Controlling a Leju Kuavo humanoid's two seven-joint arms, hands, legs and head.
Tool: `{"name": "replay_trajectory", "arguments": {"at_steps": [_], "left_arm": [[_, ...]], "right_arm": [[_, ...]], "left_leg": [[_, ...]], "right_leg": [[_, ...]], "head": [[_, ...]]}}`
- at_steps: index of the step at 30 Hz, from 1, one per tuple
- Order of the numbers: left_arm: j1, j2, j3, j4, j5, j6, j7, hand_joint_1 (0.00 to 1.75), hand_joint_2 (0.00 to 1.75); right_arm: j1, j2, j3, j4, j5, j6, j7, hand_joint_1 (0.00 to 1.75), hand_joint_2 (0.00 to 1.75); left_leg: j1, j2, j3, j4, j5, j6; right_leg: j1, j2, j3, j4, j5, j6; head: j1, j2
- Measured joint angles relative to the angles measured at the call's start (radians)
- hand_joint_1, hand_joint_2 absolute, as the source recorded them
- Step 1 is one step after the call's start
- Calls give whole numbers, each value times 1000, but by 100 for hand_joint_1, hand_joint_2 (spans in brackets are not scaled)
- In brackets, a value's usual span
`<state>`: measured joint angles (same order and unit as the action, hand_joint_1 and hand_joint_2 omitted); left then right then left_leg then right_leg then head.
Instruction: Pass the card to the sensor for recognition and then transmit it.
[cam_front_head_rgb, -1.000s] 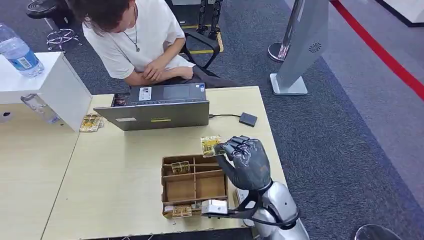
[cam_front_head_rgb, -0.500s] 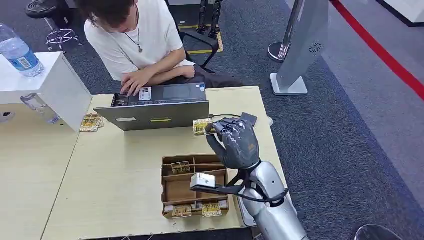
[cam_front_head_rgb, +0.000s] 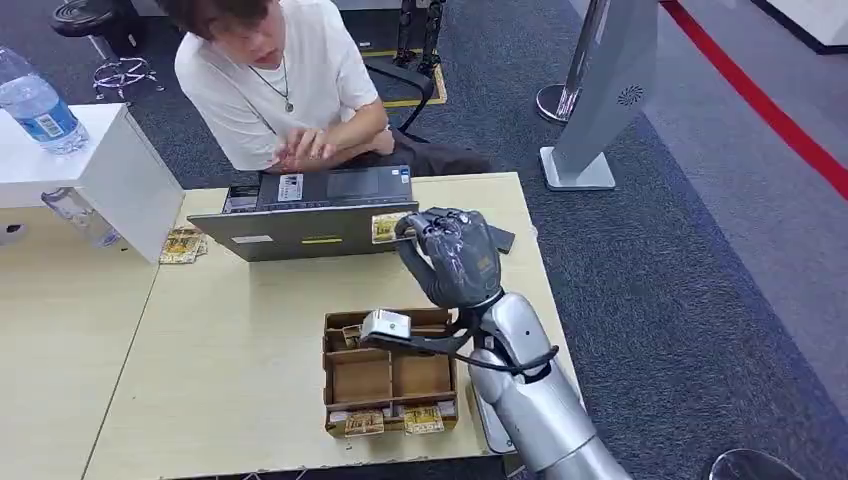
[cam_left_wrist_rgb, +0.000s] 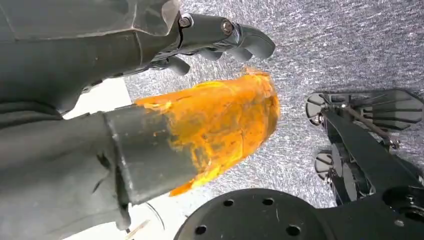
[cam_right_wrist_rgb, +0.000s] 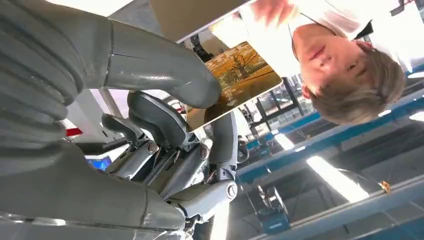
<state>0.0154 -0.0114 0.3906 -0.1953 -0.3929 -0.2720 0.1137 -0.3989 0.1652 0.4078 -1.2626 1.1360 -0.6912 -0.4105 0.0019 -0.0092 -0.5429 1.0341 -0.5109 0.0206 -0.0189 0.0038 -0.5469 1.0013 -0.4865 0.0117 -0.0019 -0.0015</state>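
Right hand (cam_front_head_rgb: 455, 255), pinching the card (cam_front_head_rgb: 386, 227), has carried it up from the box (cam_front_head_rgb: 390, 375) toward the laptop (cam_front_head_rgb: 315, 215), nearing the seated person

Glossy printed card (cam_front_head_rgb: 386, 227) pinched in the right hand (cam_front_head_rgb: 452, 256), whose dark fingers look like smooth matt plastic. Silver arm shell, satin metal sheen. Pale wood-grain table (cam_front_head_rgb: 220, 340), brown cardboard tray (cam_front_head_rgb: 388, 372), matt grey laptop lid (cam_front_head_rgb: 310, 231), rough grey carpet (cam_front_head_rgb: 700, 300)

Sensor (cam_front_head_rgb: 503, 239) partly hidden behind right hand (cam_front_head_rgb: 452, 255); card (cam_front_head_rgb: 386, 227) partly covered by fingers; card print too small to read.
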Motion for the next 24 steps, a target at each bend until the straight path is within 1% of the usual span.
{"name": "replay_trajectory", "arguments": {"at_steps": [5,7,17,18,24], "left_arm": [[0,2,0,0,-6,-4,0,0,0],[0,3,0,0,-8,-6,0,0,0],[0,4,0,0,-14,-11,0,0,0],[0,4,0,0,-14,-11,0,0,0],[1,7,0,1,-20,-11,0,0,0]], "right_arm": [[-38,3,8,50,1,0,31,175,175],[-48,5,8,64,1,0,34,175,175],[-118,13,23,164,14,0,102,175,175],[-123,14,23,173,14,0,105,0,175],[-136,18,23,201,12,0,108,0,175]], "left_leg": [[0,0,0,0,0,0],[0,0,0,0,0,0],[0,0,0,0,0,0],[0,0,0,0,0,0],[0,0,0,0,0,0]], "right_leg": [[0,0,0,0,0,0],[0,0,0,0,0,0],[0,0,0,0,0,0],[0,0,0,0,0,0],[0,0,0,0,0,0]], "head": [[0,0],[0,0],[0,0],[0,0],[0,0]]}}
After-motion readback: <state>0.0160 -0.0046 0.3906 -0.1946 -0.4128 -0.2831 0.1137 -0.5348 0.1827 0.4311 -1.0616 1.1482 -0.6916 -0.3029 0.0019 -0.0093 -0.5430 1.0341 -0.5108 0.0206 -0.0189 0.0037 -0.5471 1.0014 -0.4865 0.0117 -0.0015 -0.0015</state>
